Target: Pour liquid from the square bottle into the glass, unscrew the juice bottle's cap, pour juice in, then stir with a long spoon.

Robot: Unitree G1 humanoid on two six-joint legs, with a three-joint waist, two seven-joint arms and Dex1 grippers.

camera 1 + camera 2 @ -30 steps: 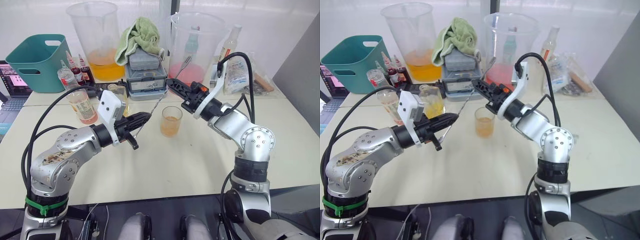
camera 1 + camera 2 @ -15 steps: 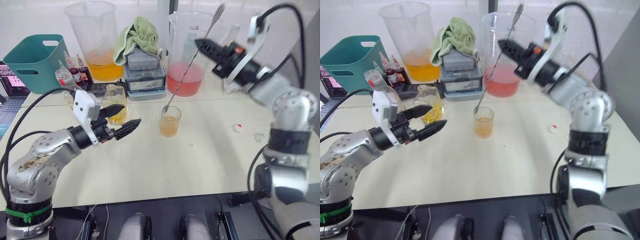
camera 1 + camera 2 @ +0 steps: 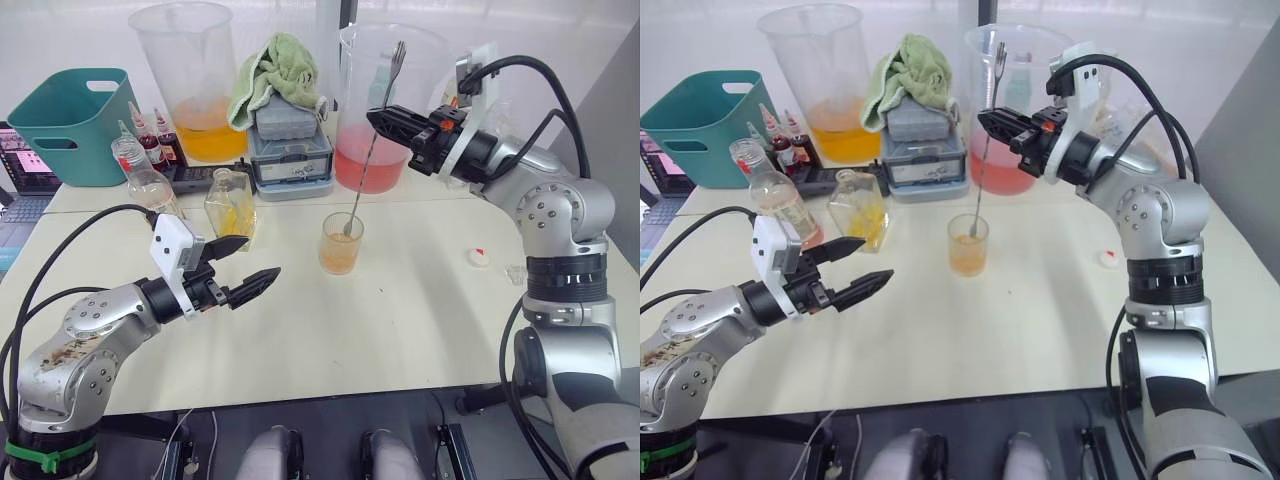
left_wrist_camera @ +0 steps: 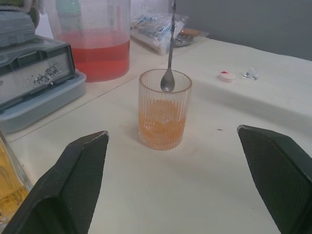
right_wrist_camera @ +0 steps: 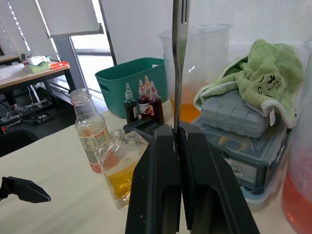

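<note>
- Head views: since a second ago the long spoon has passed from the left pincer, which now hangs released and empty over the worktop, to the right pincer, which is clenched on the handle.
- Over the last half second the spoon has come down, so its bowl sits at the rim of the glass, which holds orange liquid.
- The square bottle and the uncapped juice bottle stand behind the left arm; a small cap lies right of the glass.
- Left wrist view: spoon bowl inside the glass mouth, seemingly above the liquid; fingers spread wide.
- Right wrist view: fingers closed flat on the spoon shaft.
- Judgement: both pours look done; stirring is about to begin.
</note>
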